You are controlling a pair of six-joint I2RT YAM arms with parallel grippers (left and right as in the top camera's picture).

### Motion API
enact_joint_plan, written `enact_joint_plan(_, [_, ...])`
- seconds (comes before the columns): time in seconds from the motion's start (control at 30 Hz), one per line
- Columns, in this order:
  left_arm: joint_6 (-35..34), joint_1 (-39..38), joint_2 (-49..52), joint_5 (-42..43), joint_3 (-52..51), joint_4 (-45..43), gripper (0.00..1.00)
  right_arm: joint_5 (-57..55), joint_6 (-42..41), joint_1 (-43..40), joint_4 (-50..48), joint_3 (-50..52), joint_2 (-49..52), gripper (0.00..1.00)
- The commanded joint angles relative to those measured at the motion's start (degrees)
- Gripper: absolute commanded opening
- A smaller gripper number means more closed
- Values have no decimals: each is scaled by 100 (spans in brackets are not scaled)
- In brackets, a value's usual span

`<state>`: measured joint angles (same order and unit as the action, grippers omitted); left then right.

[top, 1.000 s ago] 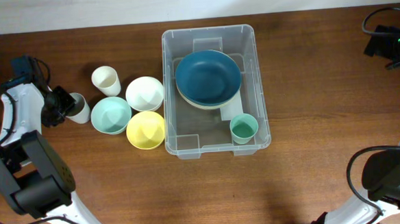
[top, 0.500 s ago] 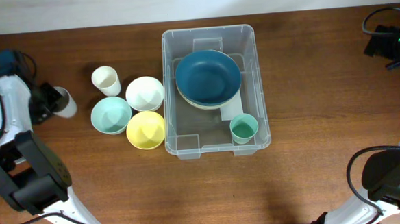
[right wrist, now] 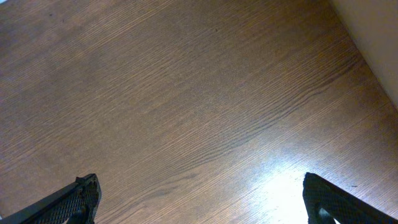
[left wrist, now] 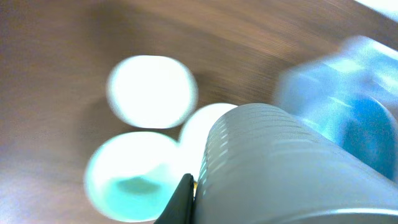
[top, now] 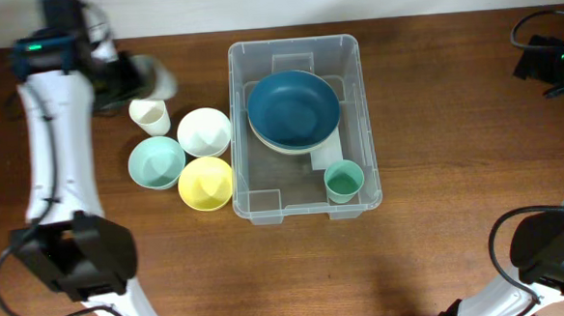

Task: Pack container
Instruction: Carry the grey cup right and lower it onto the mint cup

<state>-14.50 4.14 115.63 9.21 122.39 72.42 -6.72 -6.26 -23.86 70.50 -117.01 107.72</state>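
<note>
The clear container [top: 294,53] stands at the table's middle and holds a dark teal bowl [top: 293,109] on a pale bowl, plus a small green cup [top: 343,181]. My left gripper [top: 135,77] is shut on a grey ribbed cup [left wrist: 280,168] and holds it in the air at the far left, above a cream cup [top: 149,114]. It is blurred by motion. Left of the container lie a white bowl [top: 203,131], a mint bowl [top: 156,162] and a yellow bowl [top: 206,182]. My right gripper [right wrist: 202,205] is open over bare wood at the far right.
The brown wooden table [top: 440,227] stretches around the container. A pale wall edge runs along the back. The right arm [top: 552,57] sits at the far right edge with cables.
My left gripper has lifted the grey cup from the table's left edge and swung it up and right, toward the back above the cream cup. The right arm has not moved.
</note>
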Motion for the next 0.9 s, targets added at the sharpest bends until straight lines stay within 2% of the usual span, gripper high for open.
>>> enact_joint_plan(0.0, [225,-704,-221,267,120,-74,1,-11,-61,-17,2,-85,-85,99])
enact_joint_plan(0.17, [533,-1899,-221,262,120,-68,1,-11,-61,-17,2,-85,-85,99])
enact_joint_plan(0.4, [890,-3141,-219,238,120,-61,1,-11,-63,-17,2,-85,-85,99])
enact_joint_plan(0.53, [901,-3668,-208,-57,118,-57,1,-11,-61,-17,2,-85,-85,99])
enact_joint_plan(0.73, [898,-4205,-208,-68,39,72,1,-11,-61,-17,2,-85,-85,99])
enact_joint_plan(0.87, [894,-4325,-208,-66,7,273,1,-11,-61,-17,2,-85,-85,99])
